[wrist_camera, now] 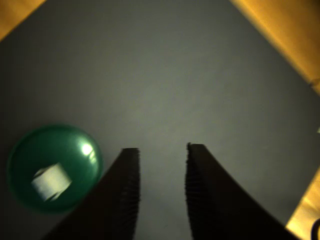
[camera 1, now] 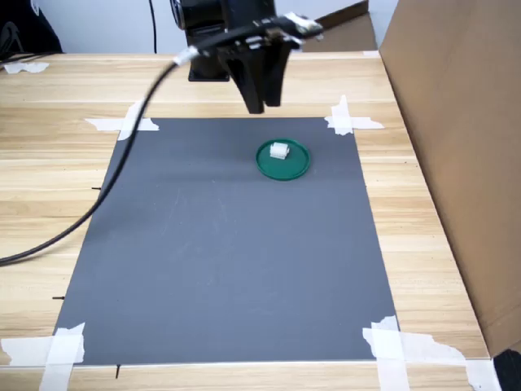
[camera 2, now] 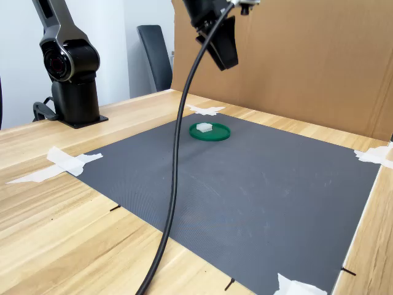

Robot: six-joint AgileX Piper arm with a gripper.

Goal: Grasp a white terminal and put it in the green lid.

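**Terminal sits in the lid, arm hangs clear**

The white terminal [camera 1: 279, 151] rests inside the green lid [camera 1: 298, 167] at the far side of the grey mat [camera 1: 220, 261], so the placing looks done. In the first exterior view, the gripper [camera 1: 262, 104] hangs above the mat's far edge, just left of the lid, jaws spread and empty, pointing down.

Grey mat [camera 1: 220, 261] taped to wooden table [camera 1: 49, 98] — cardboard wall [camera 2: 307, 61] beside it.
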